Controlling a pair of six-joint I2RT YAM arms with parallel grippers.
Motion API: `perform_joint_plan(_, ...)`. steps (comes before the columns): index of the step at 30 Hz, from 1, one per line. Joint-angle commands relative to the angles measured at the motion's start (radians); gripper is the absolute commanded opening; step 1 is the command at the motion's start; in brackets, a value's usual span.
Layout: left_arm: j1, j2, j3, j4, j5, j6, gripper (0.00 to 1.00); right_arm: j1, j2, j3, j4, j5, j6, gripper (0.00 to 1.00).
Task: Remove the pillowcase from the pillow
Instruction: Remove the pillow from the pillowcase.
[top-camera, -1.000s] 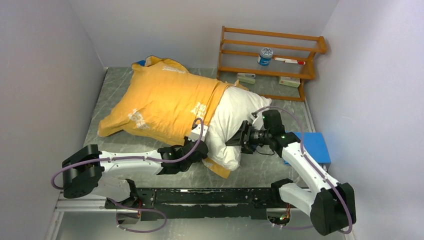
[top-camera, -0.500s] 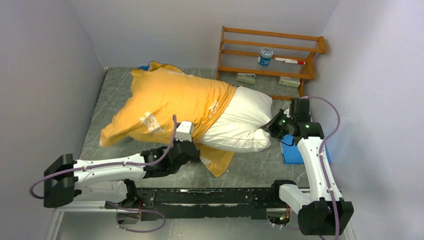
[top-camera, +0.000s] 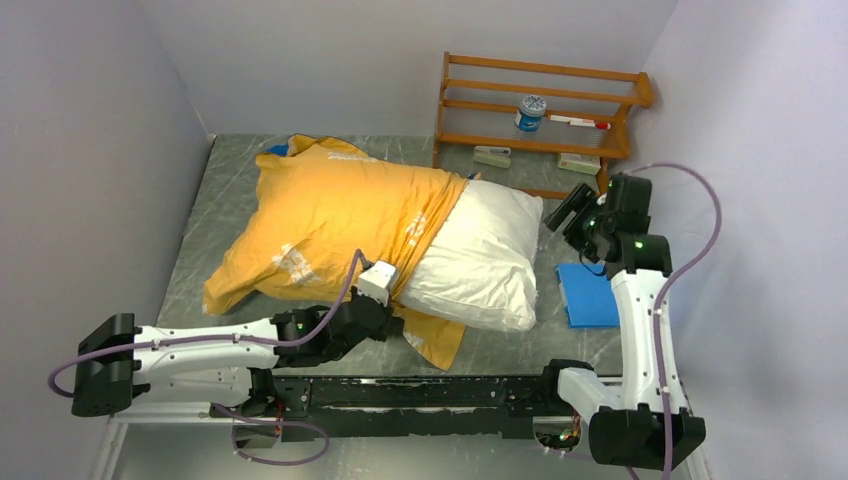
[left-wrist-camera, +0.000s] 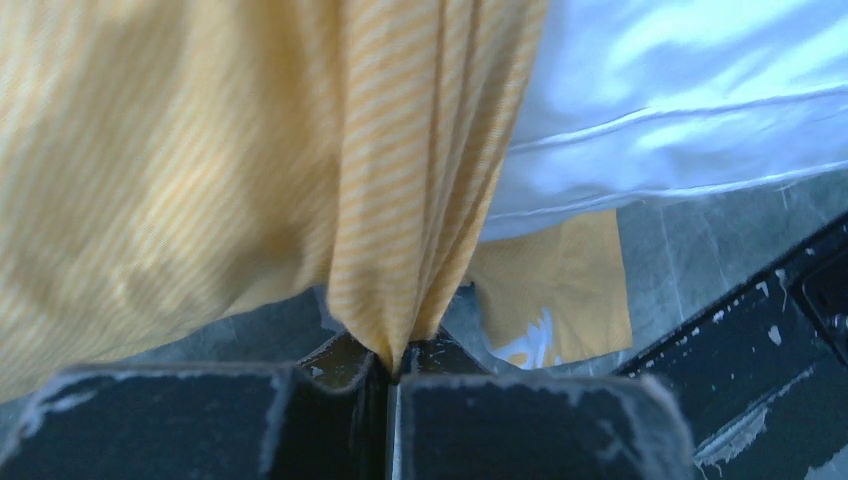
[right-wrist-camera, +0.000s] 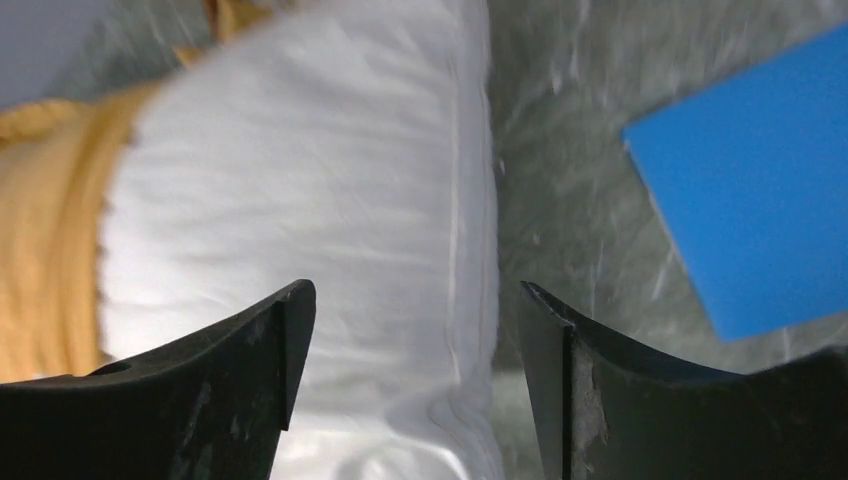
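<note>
The pillowcase, yellow-orange face up, covers the left part of the white pillow. The pillow's right end sticks out bare. My left gripper is at the case's near hem, shut on a bunched fold of the pillowcase; in the left wrist view that fabric runs straight into the left gripper, with the pillow behind it. Past the pillow's right edge, my right gripper hangs open. In the right wrist view the right gripper holds nothing, and the pillow lies below and beyond it.
A flat blue pad lies on the grey table right of the pillow, under the right arm. A wooden rack at the back right carries a small jar and a marker. Walls close in on both sides.
The right gripper has gone from the pillow's near end to its right edge, then lifted away to the back right, open. More white pillow shows. The left gripper drew back toward the near edge.
</note>
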Motion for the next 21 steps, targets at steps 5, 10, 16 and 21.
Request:
perform_joint_plan(5, -0.084, 0.024, 0.088, 0.11, 0.115, 0.172, 0.15, -0.009, 0.061, 0.139, 0.138, -0.221, -0.08, 0.8)
perform_joint_plan(10, -0.092, 0.045, 0.127, 0.189, 0.324, 0.241, 0.28, 0.108, 0.218, 0.081, 0.207, -0.431, -0.078, 0.8)
perform_joint_plan(16, -0.092, -0.005, 0.235, 0.091, 0.27, 0.283, 0.65, 0.322, 0.382, 0.067, 0.15, -0.189, -0.051, 0.72)
perform_joint_plan(21, -0.013, 0.046, 0.422, -0.159, 0.081, 0.309, 0.92, 0.341, 0.365, -0.109, 0.22, -0.137, -0.015, 0.61)
